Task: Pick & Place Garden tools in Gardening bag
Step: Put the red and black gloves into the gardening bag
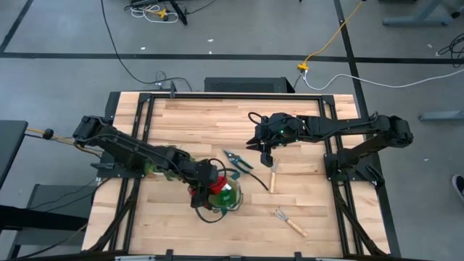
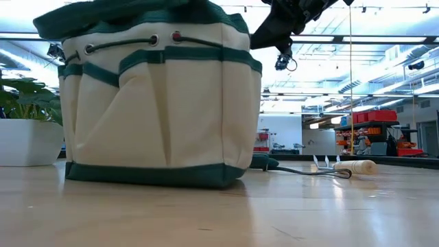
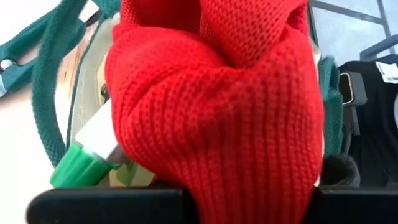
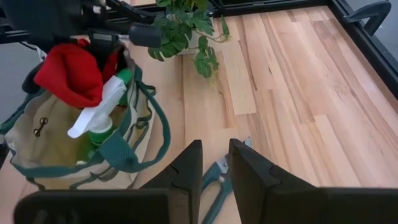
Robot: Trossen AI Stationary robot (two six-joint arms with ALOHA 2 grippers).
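While left claw [image 1: 205, 183] grips red glove [image 4: 68, 71] over bag [image 4: 74, 155], right claw [image 4: 214, 165] narrow above shears [image 4: 214, 180]

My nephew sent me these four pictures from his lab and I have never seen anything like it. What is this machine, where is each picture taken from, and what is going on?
It is a robot with two dark arms at a wooden table, packing garden tools into a gardening bag. One picture looks straight down, one looks level across the tabletop, and two come from cameras on the wrists. The left gripper hangs over the open bag, its jaws shut on a red glove. A green spray bottle with a white trigger already stands inside. The right gripper waits above the pruning shears, holding nothing, with a narrow gap between its jaws. Two wooden-handled hand rakes also lie on the table, and a leafy plant stands beside the bag.
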